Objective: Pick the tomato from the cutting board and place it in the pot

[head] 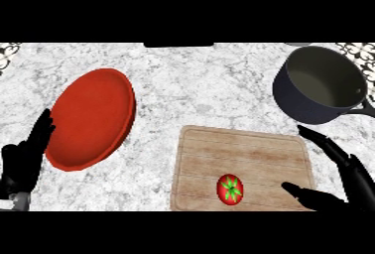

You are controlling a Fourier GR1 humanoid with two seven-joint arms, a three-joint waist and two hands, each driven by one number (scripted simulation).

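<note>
A red tomato with a green stem top lies on the wooden cutting board, near the board's front edge. The dark grey pot stands at the back right, its inside showing nothing. My right hand is open at the lower right, over the board's right edge, thumb pointing toward the tomato and fingers stretched up toward the pot; it does not touch the tomato. My left hand rests open at the left edge, fingers up.
A large red plate lies left of the cutting board, close to my left hand. The marble counter stretches between plate, board and pot. The pot's handle points right.
</note>
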